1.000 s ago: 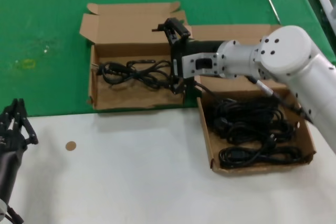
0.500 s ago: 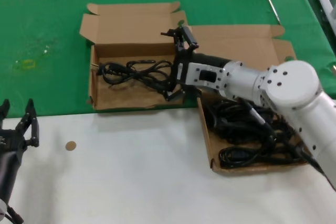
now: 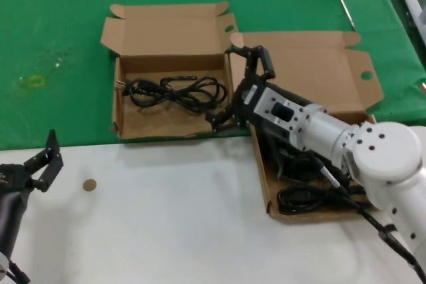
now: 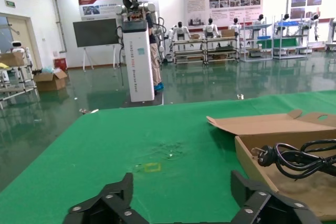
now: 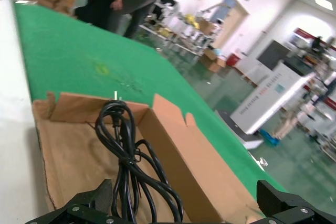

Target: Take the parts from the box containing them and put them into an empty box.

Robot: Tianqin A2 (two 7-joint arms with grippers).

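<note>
A coiled black cable [image 3: 174, 91] lies flat in the smaller cardboard box [image 3: 118, 119], its plug toward the box's left wall, while the remaining cables [image 3: 313, 184] sit heaped in the larger box [image 3: 326, 64] on the right, partly hidden under my forearm. My right gripper [image 3: 237, 83] hangs with its fingers spread wide and nothing between them, at the seam where the two boxes meet, just beside the delivered cable's right loops but apart from them. Seen from my right wrist, that cable [image 5: 128, 158] runs out ahead of the spread fingers along the box floor. My left gripper [image 3: 45, 164] is parked low at the near left over the white table [image 3: 166, 231], fingers opening.

As I judge it, one cable is delivered and the next step is another pick. To do it well I should swing clear of the smaller box's wall, come down over the heap, and close on one bundle of loops rather than a stray strand, lest neighbouring cables drag along.
</note>
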